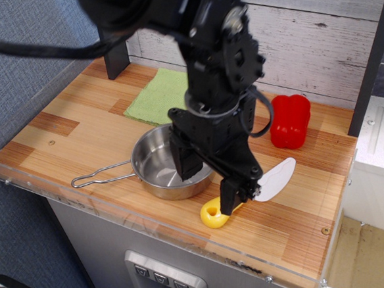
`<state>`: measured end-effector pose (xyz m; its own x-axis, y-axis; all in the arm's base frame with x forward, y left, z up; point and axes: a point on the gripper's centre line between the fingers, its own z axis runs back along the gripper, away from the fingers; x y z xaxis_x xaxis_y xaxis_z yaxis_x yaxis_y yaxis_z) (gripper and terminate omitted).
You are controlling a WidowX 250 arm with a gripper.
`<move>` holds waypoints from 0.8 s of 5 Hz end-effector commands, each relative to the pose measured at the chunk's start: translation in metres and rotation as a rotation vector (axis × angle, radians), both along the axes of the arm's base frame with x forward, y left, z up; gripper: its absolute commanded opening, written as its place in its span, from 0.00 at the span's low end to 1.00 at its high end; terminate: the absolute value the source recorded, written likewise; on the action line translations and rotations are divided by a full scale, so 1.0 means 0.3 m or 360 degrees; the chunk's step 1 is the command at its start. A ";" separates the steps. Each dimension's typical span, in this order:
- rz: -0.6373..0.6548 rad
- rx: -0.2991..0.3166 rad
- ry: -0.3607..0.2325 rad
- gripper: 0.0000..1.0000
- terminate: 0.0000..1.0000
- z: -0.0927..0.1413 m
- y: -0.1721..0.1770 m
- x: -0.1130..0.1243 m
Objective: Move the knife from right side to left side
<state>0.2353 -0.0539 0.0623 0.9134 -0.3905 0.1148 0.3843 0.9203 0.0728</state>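
The gripper (208, 182), jaws spread wide, one finger above the knife (248, 194) (yellow handle partly hidden).

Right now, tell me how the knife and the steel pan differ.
The knife is plastic-looking, with a yellow handle and white blade; the steel pan is shiny metal with a thin wire handle. The knife lies flat to the right, its handle partly hidden under the gripper; the pan sits to the left, one finger over its bowl. The knife is long and slim, the pan round and hollow. Both rest on the wooden counter.
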 end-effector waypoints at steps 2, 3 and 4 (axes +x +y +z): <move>0.0027 -0.0069 0.0009 1.00 0.00 -0.078 0.037 -0.031; 0.0013 -0.0091 0.0028 1.00 0.00 -0.088 0.016 -0.028; 0.0008 -0.0114 0.0042 1.00 0.00 -0.096 -0.001 -0.024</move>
<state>0.2244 -0.0546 0.0276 0.9237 -0.3727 0.0888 0.3750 0.9270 -0.0095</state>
